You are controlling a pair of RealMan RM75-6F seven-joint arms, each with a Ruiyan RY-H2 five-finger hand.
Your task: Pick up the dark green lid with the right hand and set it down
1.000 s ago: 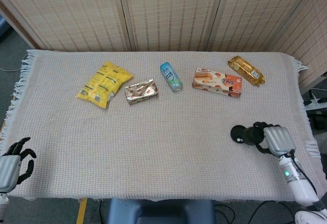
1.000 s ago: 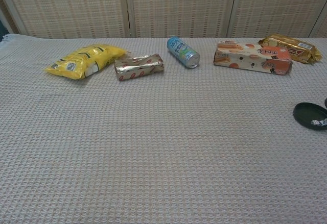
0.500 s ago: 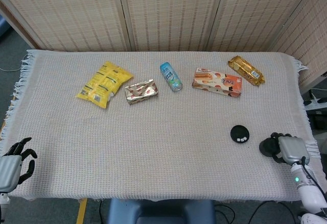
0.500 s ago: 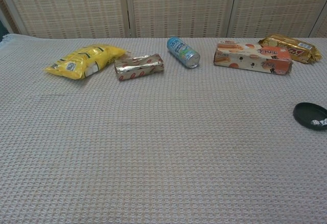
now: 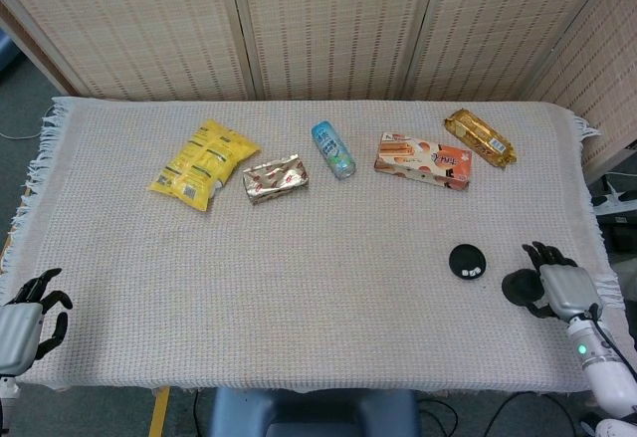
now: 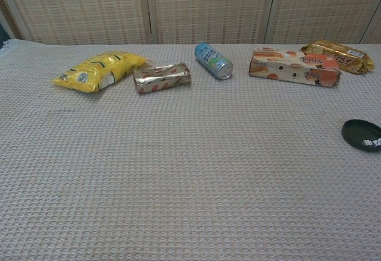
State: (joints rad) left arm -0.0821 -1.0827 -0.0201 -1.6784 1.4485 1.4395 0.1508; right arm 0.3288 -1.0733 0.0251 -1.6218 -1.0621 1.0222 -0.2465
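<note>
The dark green lid (image 5: pixel 467 261) is set flat at lower right; the right hand (image 5: pixel 557 286) is kept beside it, fingers spread, empty.

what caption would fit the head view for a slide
Dark green lid lies flat on the cloth, apart from the empty right hand; snack packs line the far side and the left hand rests at the near-left edge.

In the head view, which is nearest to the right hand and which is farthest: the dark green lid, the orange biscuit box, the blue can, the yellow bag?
Measured from the right hand, head view:
1. Dark green lid, just left of the hand, apart from it.
2. Orange biscuit box, farther back on the cloth.
3. Blue can, near the middle, at the back.
4. Yellow bag, far left.
</note>
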